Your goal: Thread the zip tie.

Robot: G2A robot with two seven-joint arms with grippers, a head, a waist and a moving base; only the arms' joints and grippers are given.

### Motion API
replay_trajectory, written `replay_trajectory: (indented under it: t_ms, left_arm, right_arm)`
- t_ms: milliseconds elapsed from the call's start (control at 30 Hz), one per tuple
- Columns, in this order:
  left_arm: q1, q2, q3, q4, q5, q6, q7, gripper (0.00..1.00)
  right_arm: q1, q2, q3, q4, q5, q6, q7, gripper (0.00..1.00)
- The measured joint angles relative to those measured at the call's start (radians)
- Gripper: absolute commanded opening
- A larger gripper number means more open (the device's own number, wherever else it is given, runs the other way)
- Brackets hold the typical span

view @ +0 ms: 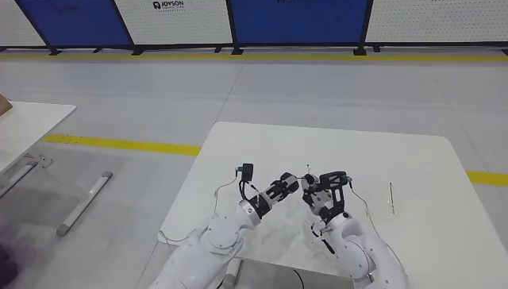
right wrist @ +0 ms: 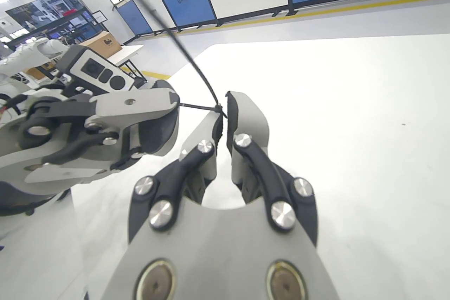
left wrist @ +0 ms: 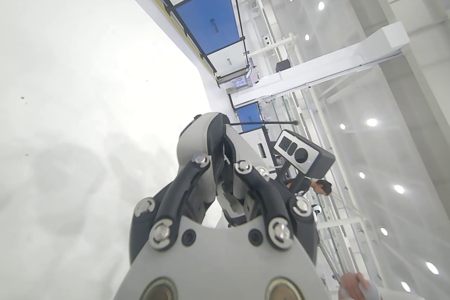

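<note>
Right gripper (right wrist: 223, 107) closing on a thin, black, flexible plastic zip tie (right wrist: 191, 61), left gripper (right wrist: 174, 106) clamped on its tail, over a smooth white table (right wrist: 351, 87).

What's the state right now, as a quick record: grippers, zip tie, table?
left gripper: shut on the thin end of the zip tie
right gripper: closing on the zip tie where it bends
zip tie: held in the left gripper above the table, free length sticking up
threaded: cannot tell
also on table: thin strip, possibly a second tie
</note>
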Motion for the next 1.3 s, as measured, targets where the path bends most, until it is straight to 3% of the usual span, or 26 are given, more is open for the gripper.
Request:
replay_trajectory:
  t_ms: [367,1300]
  left_arm:
    - [-0.006,-0.003,0.005,0.007,-0.001,-0.005,0.013,0.0]
    - [0.009,-0.003,-0.025,-0.026,-0.055,-0.039,0.037,0.0]
  right_arm:
    - [0.0,0.003,-0.002,0.007,-0.014,-0.011,0.005,0.0]
    - [0.031,0.007,-0.02,0.073,-0.021,-0.046,0.068,0.0]
